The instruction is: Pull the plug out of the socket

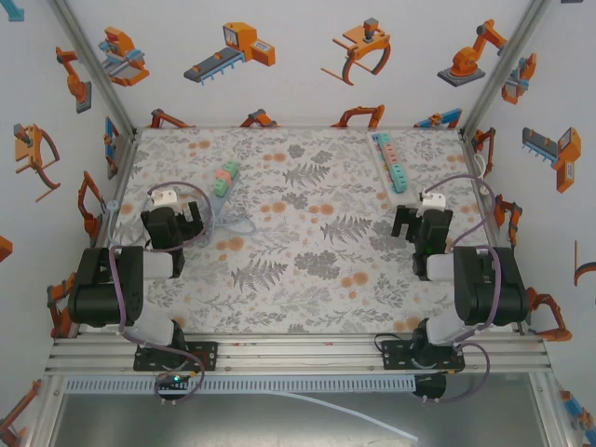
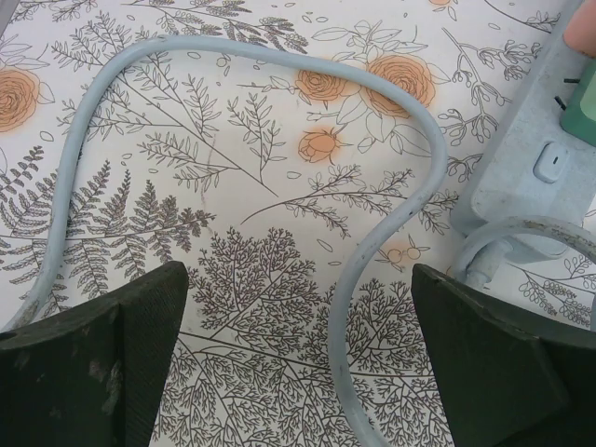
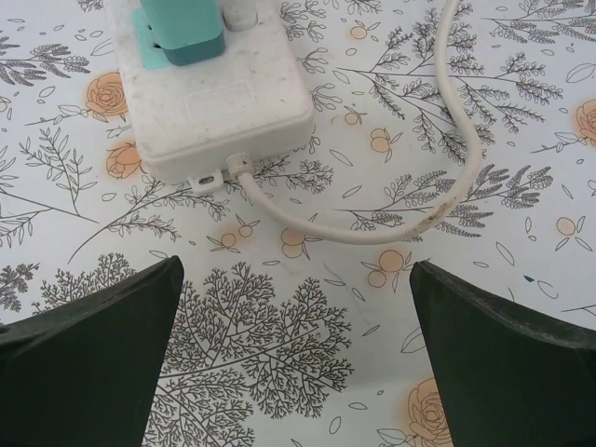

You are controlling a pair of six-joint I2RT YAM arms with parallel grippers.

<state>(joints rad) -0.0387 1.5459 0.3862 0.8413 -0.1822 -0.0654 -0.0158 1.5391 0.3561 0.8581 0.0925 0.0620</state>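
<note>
Two white socket strips lie on the floral table. The left strip [image 1: 224, 181] [image 2: 531, 158] carries two green plugs [image 2: 582, 107] and a pink one [image 1: 229, 170]; its grey cable [image 2: 372, 233] loops between the open fingers of my left gripper [image 1: 191, 214] [image 2: 298, 363], which hangs just short of the strip. The right strip [image 1: 388, 161] [image 3: 219, 102] holds several plugs; the nearest is teal [image 3: 182, 28]. My right gripper [image 1: 416, 222] [image 3: 293, 363] is open over the cloth just short of that strip's end, holding nothing.
The right strip's white cable [image 3: 372, 228] curves across the cloth ahead of the right fingers. White walls with robot stickers close the table on three sides, and an aluminium rail [image 1: 298, 354] runs along the near edge.
</note>
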